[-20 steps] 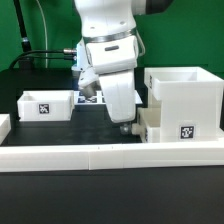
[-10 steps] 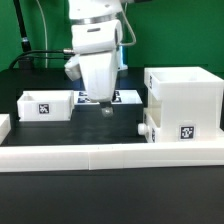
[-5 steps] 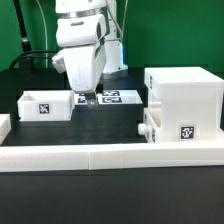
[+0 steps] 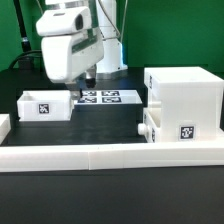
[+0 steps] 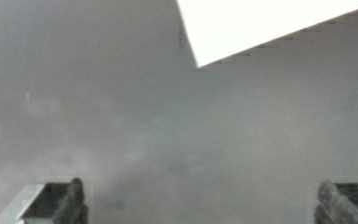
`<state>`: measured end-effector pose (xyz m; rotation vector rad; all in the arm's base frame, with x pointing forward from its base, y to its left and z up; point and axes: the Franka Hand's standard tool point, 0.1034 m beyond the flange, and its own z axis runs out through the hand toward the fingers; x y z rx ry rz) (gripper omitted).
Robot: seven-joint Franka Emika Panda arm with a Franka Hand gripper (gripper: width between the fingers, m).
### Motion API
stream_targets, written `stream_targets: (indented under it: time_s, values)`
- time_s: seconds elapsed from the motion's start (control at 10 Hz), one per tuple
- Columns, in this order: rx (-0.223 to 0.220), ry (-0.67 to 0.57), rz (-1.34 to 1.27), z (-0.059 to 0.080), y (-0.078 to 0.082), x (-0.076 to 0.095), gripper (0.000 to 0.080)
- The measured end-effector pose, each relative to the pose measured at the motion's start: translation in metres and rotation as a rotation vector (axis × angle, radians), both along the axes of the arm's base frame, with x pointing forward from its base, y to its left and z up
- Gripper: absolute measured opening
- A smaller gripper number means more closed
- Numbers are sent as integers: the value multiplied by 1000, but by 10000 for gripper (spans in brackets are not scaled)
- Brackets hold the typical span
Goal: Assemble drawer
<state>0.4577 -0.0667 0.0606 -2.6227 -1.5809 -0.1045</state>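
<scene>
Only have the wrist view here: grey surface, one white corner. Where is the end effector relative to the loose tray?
Observer: The end effector hangs between the loose tray and the marker board, just past the tray's end on the exterior view's right. It touches neither, as far as I can tell.
Operator: Other tray?
Observer: The second tray sits low in the casing, on the exterior view's right. Its knobbed end sticks out toward the left.
Operator: Anything along the front?
Observer: A low white border wall runs across the front, nearer the camera than both trays.
</scene>
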Motion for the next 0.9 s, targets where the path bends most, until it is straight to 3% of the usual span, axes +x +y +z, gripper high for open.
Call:
stream_targets:
  time_s: [0.1, 0.7, 0.9]
  values:
    - [-6, -4, -95, 3, -7, -6, 649]
    - [5, 35, -447, 1, -6, -8, 649]
    - [4, 37, -759, -4, -8, -15, 649]
